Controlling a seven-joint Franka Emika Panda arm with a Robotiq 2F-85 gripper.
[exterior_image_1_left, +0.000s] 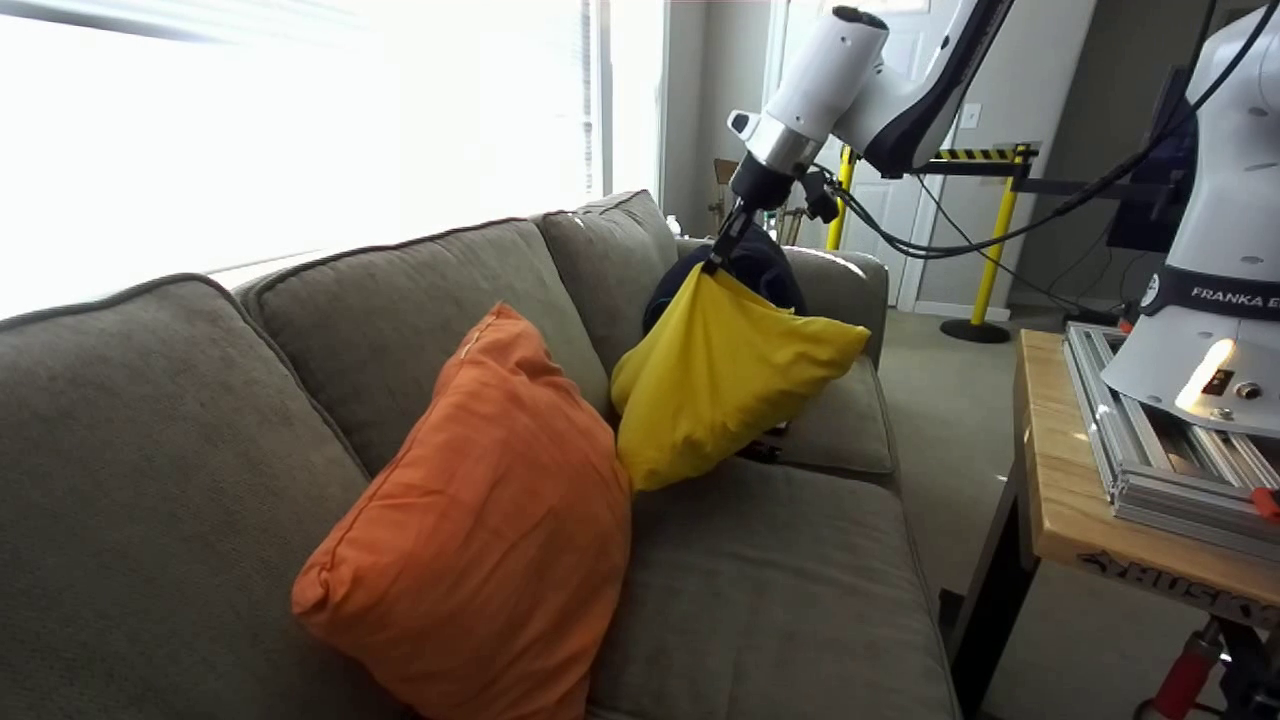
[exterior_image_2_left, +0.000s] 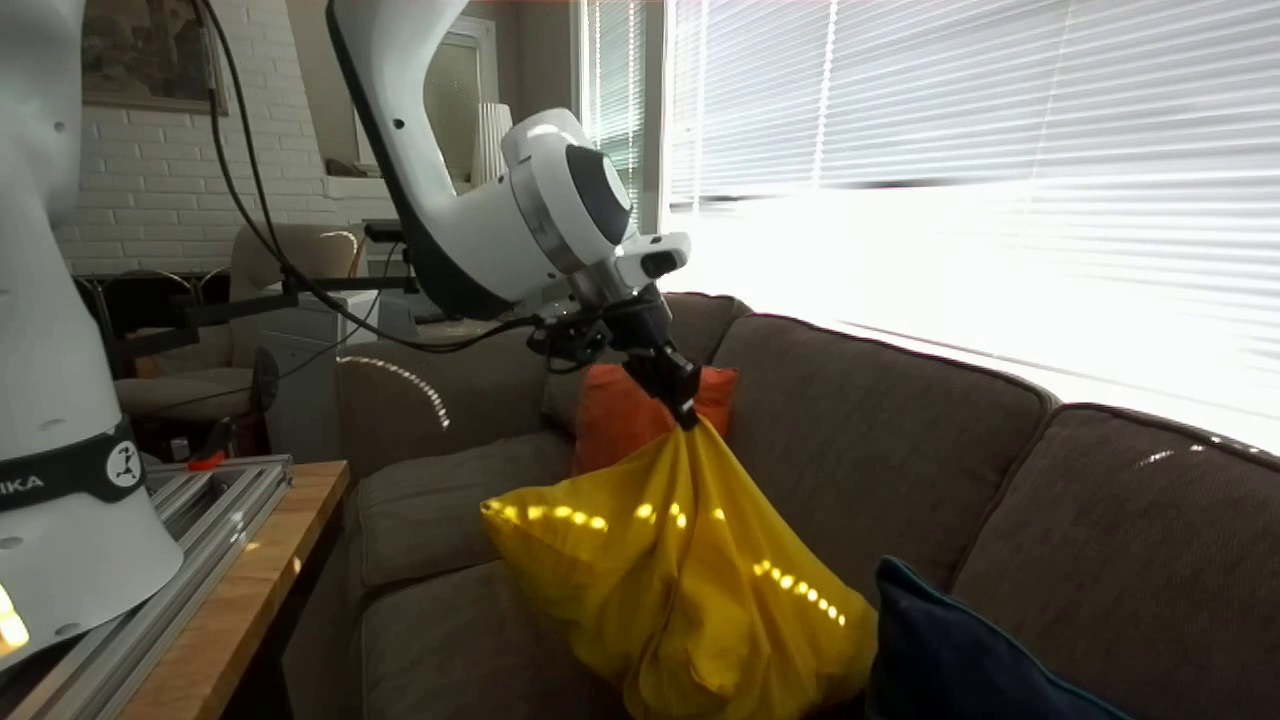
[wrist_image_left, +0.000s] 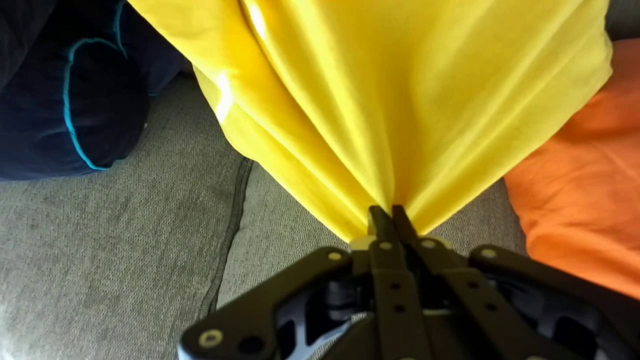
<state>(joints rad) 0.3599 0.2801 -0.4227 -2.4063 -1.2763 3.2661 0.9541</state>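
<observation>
A black, two-fingered end effector (wrist_image_left: 387, 215) held a bright yellow fabric pillow (exterior_image_2_left: 690, 580) with pointed corners over a gray-brown upholstered sofa (exterior_image_1_left: 780, 590), in what looked like the carrying stage of moving the pillow by a single pinch. The two fingers were pressed nearly flat together, with only a gathered fold of yellow cloth caught between their tips; pleats fanned out from that spot in the wrist view, and in both exterior views the pillow's bulk sagged below the end effector. Whether its lowest part cleared the seat could not be told. An orange fabric pillow (exterior_image_1_left: 480, 560) sat propped on the sofa, to the right of the end effector in the wrist view, while a dark navy cushion with turquoise piping (wrist_image_left: 107, 100) lay to the left. Well apart from the end effector, a light wooden tabletop (exterior_image_1_left: 1070, 490) carried the base of the white robot arm (exterior_image_1_left: 1190, 360). The next move appeared to call for a firm squeeze on the thin fold and a slow, steady path, with the hanging cloth kept from dragging its neighbors and the tips parted only over firm support.
</observation>
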